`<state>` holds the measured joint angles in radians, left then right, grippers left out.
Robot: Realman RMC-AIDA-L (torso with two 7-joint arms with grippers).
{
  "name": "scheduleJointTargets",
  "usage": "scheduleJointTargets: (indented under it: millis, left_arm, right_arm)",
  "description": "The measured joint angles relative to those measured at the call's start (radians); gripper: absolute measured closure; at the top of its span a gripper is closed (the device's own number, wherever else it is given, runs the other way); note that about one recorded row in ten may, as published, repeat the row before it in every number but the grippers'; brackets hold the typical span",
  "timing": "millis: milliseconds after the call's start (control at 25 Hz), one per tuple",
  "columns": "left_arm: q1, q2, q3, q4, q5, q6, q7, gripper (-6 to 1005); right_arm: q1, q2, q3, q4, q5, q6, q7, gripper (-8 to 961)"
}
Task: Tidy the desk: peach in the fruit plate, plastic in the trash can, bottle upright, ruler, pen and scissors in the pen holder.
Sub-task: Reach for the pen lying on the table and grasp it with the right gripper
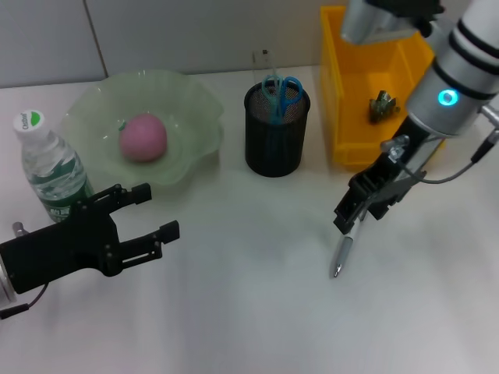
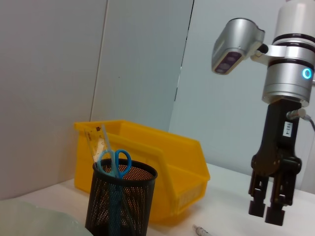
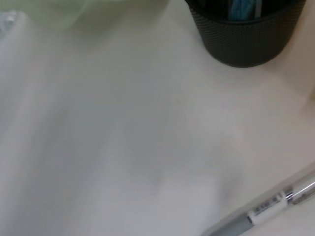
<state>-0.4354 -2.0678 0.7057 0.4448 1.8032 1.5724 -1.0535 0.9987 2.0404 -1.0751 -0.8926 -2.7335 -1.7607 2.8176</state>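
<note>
Most of the tidying looks finished: the peach (image 1: 143,137) sits in the fruit plate (image 1: 199,109), the bottle (image 1: 47,167) stands upright at the robot's left, the scissors (image 1: 282,92) and the ruler (image 2: 97,142) stand in the pen holder (image 1: 276,144), and a crumpled scrap that I take for the plastic (image 1: 383,106) lies in the yellow trash can (image 1: 343,101). Only the pen (image 1: 344,251) seems left. It lies on the desk (image 1: 249,312), tip toward the robot, in front of the trash can and to the right of the pen holder, with the right hand (image 1: 360,209) directly over its upper end; whether those fingers have clenched on the barrel or merely straddle it, I cannot tell. The left hand (image 1: 152,212) hangs released, fingers spread, near the bottle and the near rim of the plate, holding nothing. Between the pen and the holder the desk is bare, so a lift and short carry has room; the trash can wall just beside the right arm and the scissor handles poking above the holder's rim are the edges to mind.
</note>
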Motion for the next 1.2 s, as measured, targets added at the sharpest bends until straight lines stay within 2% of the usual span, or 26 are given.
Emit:
scheduleJointTargets:
  millis: [80, 360, 800, 1200]
  left_arm:
    - [-0.002, 0.000, 0.000, 0.001, 0.002, 0.000, 0.001, 187]
    - [-0.003, 0.000, 0.000, 0.001, 0.002, 0.000, 0.001, 187]
    - [0.022, 0.005, 0.033, 0.004, 0.018, -0.001, 0.045, 187]
    - [0.034, 0.012, 0.063, 0.015, 0.030, 0.020, 0.067, 186]
  right_arm:
    - [0.026, 0.013, 0.000, 0.036, -0.046, 0.028, 0.007, 297]
    - [0.045, 0.032, -0.006, 0.106, -0.073, 0.115, 0.025, 297]
    - [0.059, 0.038, -0.105, 0.166, -0.101, 0.199, 0.087, 298]
    - [0.068, 0.042, -0.111, 0.201, -0.108, 0.222, 0.127, 298]
